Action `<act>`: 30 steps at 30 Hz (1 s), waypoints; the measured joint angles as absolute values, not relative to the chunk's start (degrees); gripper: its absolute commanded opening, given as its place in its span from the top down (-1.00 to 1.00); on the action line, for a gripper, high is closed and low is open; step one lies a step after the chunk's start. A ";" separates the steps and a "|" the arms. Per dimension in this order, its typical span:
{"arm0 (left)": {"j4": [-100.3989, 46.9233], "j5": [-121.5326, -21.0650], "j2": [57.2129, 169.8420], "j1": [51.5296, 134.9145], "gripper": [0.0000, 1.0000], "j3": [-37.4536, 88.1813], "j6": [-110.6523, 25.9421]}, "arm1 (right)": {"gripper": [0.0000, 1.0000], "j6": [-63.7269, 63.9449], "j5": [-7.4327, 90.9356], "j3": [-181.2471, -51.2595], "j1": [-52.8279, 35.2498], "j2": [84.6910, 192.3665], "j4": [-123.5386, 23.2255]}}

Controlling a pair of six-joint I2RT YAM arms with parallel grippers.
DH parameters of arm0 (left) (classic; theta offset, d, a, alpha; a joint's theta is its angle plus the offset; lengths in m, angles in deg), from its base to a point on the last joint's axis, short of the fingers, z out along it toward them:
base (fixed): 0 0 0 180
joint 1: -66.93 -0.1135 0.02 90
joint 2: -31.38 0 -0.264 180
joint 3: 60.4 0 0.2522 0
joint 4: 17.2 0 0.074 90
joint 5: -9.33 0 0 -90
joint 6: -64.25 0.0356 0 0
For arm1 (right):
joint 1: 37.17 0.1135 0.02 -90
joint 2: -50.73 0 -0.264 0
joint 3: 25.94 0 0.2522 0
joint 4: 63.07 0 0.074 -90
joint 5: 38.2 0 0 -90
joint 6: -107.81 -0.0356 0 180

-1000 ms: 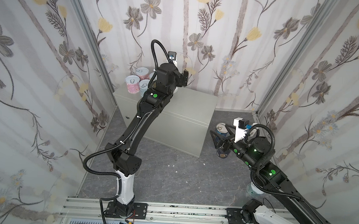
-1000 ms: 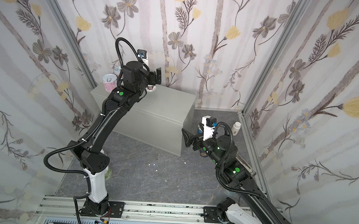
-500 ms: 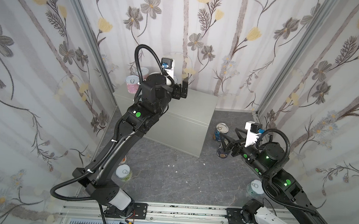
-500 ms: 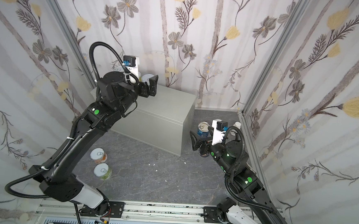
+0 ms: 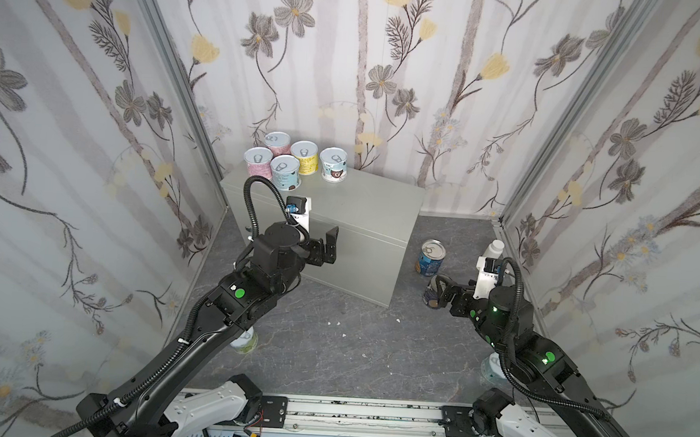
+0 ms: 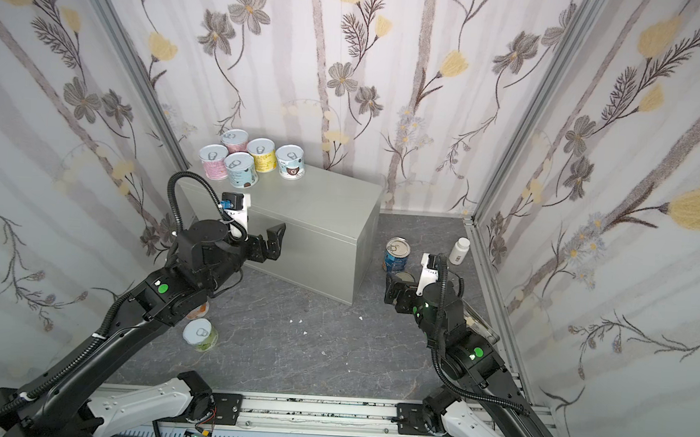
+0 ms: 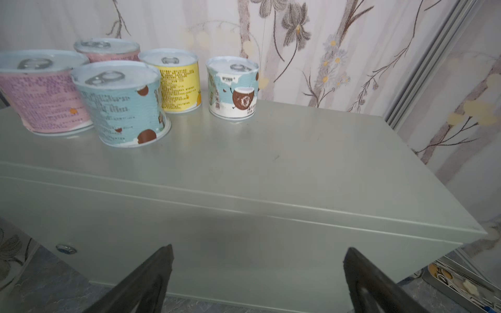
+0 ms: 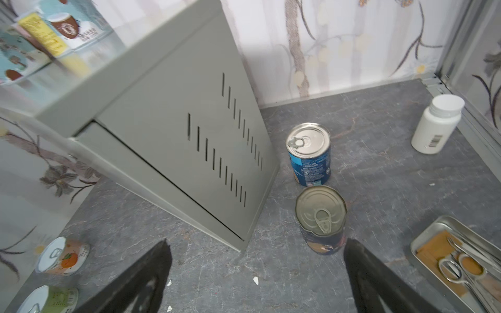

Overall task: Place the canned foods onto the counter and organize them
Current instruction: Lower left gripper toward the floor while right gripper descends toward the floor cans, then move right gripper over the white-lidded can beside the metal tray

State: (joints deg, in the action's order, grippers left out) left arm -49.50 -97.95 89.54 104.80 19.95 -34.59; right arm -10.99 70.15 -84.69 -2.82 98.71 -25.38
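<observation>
The counter (image 5: 361,203) (image 6: 315,209) (image 7: 271,168) is a grey metal box. Several pastel cans (image 5: 286,172) (image 6: 241,170) (image 7: 122,103) stand at its back left corner. My left gripper (image 5: 330,247) (image 6: 276,240) (image 7: 257,249) hangs open and empty before the counter's front face. On the floor right of the counter stand a blue can (image 5: 432,258) (image 8: 309,154) and a dark navy can (image 5: 433,293) (image 8: 321,219). My right gripper (image 5: 439,291) (image 6: 393,293) (image 8: 257,244) is open just short of the navy can, which sits by one finger.
A green can (image 6: 200,334) (image 8: 48,299) and an orange-print can (image 8: 63,256) stand on the floor under the left arm. A white pill bottle (image 5: 492,250) (image 8: 436,124) and a metal tin (image 8: 458,260) holding scissors sit by the right wall.
The left arm has drawn back from the counter top and dropped lower, uncovering the cans there. The right arm has shifted slightly back toward the front. Both grippers stayed open.
</observation>
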 measured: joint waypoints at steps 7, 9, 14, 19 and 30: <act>-49.22 -97.34 85.16 104.87 -1.00 10.51 -37.74 | -0.99 -16.71 72.19 -77.06 -5.03 97.43 -23.26; -49.11 -97.38 84.46 104.87 -1.00 7.60 -39.27 | -0.99 -18.27 73.02 -75.75 -5.32 97.47 -23.26; -48.59 -97.53 83.96 104.87 -1.00 0.74 -42.63 | -0.99 -21.11 74.26 -73.72 -5.64 98.89 -23.33; -47.30 -96.81 82.17 104.87 -1.00 -5.01 -45.37 | -0.99 -22.46 75.92 -72.98 -5.77 101.21 -23.24; -40.56 -91.67 79.52 108.10 -1.00 -15.96 -49.74 | -0.99 -41.63 86.41 -75.97 -9.77 111.00 -6.83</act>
